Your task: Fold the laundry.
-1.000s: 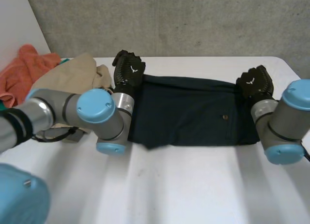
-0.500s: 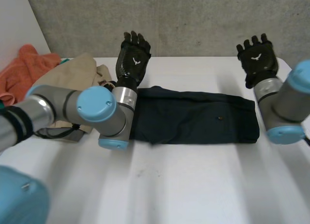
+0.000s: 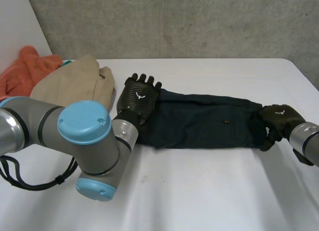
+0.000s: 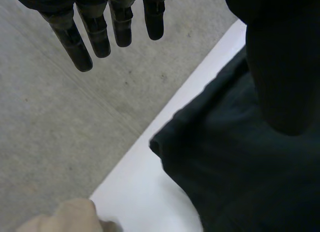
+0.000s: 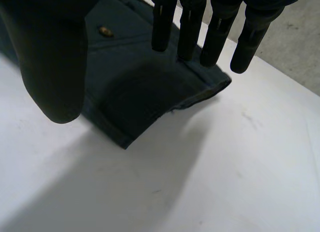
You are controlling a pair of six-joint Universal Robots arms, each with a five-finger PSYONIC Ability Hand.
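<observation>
A dark navy garment (image 3: 199, 123) lies folded into a long strip across the middle of the white table (image 3: 199, 191). My left hand (image 3: 138, 97) hovers open over its left end, fingers straight. In the left wrist view those fingers (image 4: 95, 31) reach past the garment's far corner (image 4: 225, 162), touching nothing. My right hand (image 3: 280, 117) sits low at the strip's right end. In the right wrist view its straight fingers (image 5: 215, 36) and spread thumb stand above the folded end (image 5: 145, 91), near a small button (image 5: 104, 30), with the cloth between them.
A beige cloth (image 3: 79, 79) and an orange cloth (image 3: 25, 71) are heaped at the table's far left, close to my left arm. A grey wall runs behind the table. Bare tabletop spreads in front of the garment.
Both hands were shut at the garment's far edge, then lifted away open. Now they have come back down, the left over the left end, the right beside the right end.
</observation>
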